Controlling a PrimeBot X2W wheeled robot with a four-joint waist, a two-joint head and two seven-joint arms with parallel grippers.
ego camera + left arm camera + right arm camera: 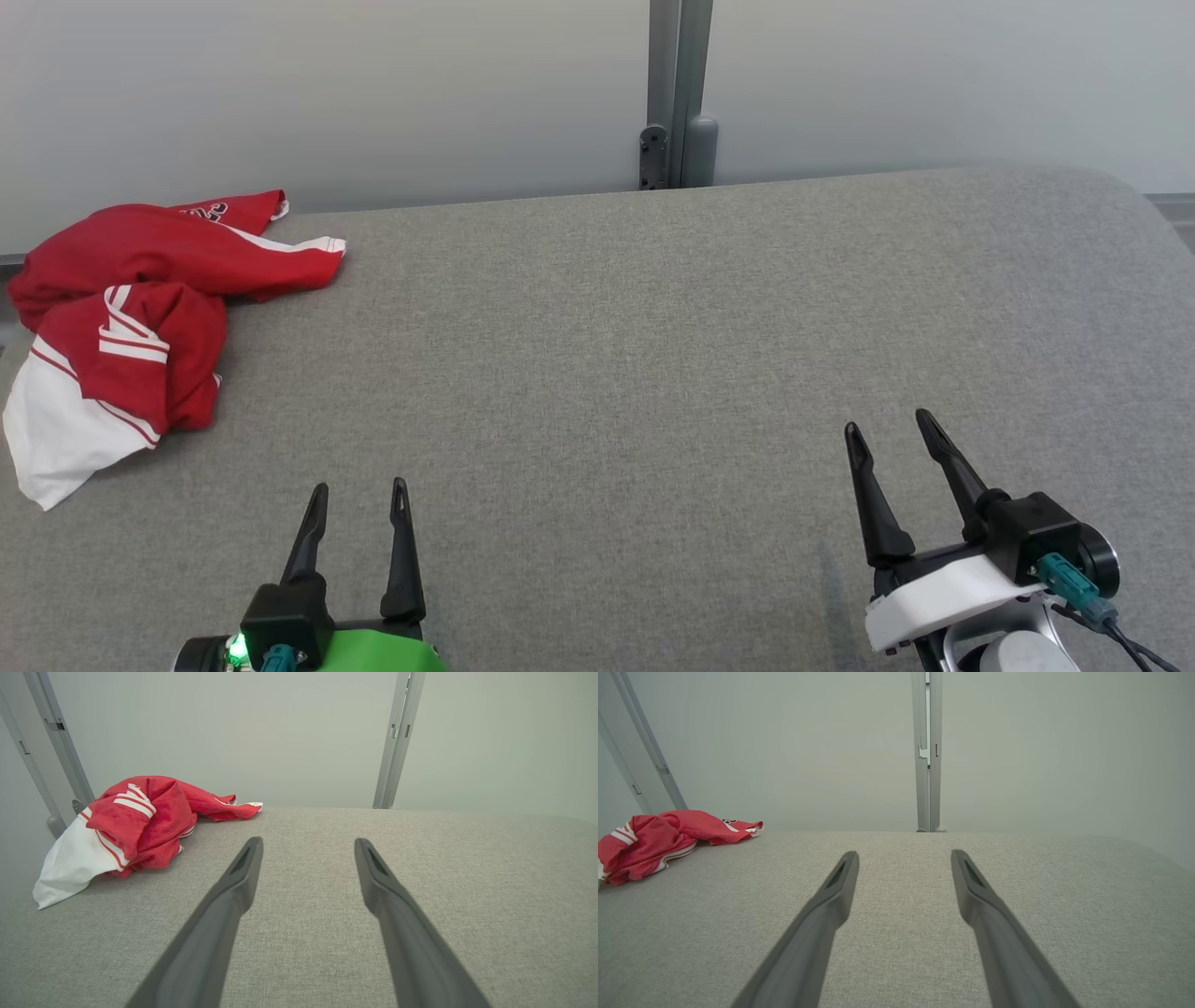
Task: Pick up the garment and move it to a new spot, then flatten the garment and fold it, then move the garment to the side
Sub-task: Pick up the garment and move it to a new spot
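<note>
**Red garment crumpled at the far left; both grippers held open at the near edge**

The garment (131, 327), a red top with white stripes and a white panel, lay in a crumpled heap at the far left corner of the grey fabric-covered table (616, 355). One red part with a white edge stretched right along the far edge, close to the pale wall (373, 84). The white panel hung towards the near left, stopping just short of the table's left edge. Dark lettering showed on the red cloth at the far side, too small to read.

The left gripper (360, 484) sat at the near left, its two dark fingers apart and pointing away towards the far edge. It gripped nothing. The garment lay to its far left, apart from the fingertips. In the left wrist view the heap rose just left of the left-hand finger, with grey cloth showing between them.

The right gripper (888, 422) sat at the near right, tilted slightly leftwards, its fingers likewise spread with nothing between them. It was well apart from the garment, which showed small at the far left in the right wrist view.

A grey metal post (679, 93) stood against the wall behind the middle of the table's far edge
</note>
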